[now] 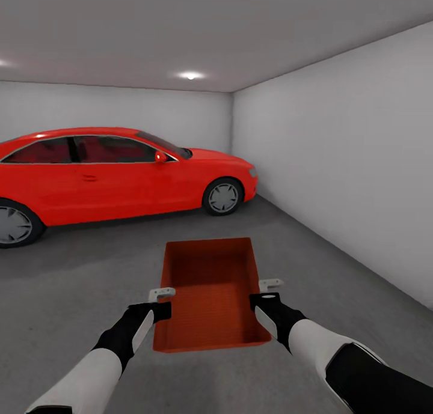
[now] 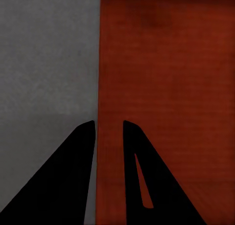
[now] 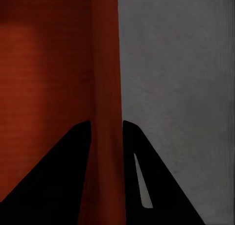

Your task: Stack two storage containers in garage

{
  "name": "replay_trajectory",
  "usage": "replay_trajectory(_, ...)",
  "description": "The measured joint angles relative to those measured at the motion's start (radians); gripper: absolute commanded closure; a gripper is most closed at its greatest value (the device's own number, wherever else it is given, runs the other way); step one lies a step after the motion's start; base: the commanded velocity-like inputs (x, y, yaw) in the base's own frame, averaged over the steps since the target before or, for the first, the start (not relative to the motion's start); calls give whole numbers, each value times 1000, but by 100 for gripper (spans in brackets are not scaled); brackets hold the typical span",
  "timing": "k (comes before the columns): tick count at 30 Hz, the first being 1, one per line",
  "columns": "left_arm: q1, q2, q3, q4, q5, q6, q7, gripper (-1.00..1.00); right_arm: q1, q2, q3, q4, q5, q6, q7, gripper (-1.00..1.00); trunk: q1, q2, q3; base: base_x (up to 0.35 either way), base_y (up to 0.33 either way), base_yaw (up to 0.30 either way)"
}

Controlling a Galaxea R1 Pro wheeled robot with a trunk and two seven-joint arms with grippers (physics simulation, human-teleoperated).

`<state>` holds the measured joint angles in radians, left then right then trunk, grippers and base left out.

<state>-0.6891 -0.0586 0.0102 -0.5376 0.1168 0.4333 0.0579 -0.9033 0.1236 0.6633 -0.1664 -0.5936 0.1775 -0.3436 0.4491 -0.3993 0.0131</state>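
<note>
In the garage, one orange-red storage container (image 1: 210, 288) is held level between my two arms, low over the dark grey concrete floor (image 1: 78, 282). It is open-topped and empty. My left gripper (image 1: 161, 304) is shut on its left side wall, and the left wrist view has the fingers (image 2: 81, 156) straddling that wall beside the container's inside (image 2: 166, 88). My right gripper (image 1: 266, 294) is shut on the right side wall, which runs between its fingers (image 3: 142, 161) in the right wrist view, next to the container's bottom (image 3: 44, 78).
A red car (image 1: 108, 173) is parked across the garage ahead and to the left. A plain pale wall (image 1: 355, 161) runs along the right side and another closes the back. Open concrete lies between the container and the car.
</note>
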Motion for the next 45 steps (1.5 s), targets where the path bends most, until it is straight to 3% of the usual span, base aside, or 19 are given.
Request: replay_trajectory(45,0,0,0,0,0,0,0,100,0,0,1,0,-1,0,0,100,0,0,0,322,0,-286)
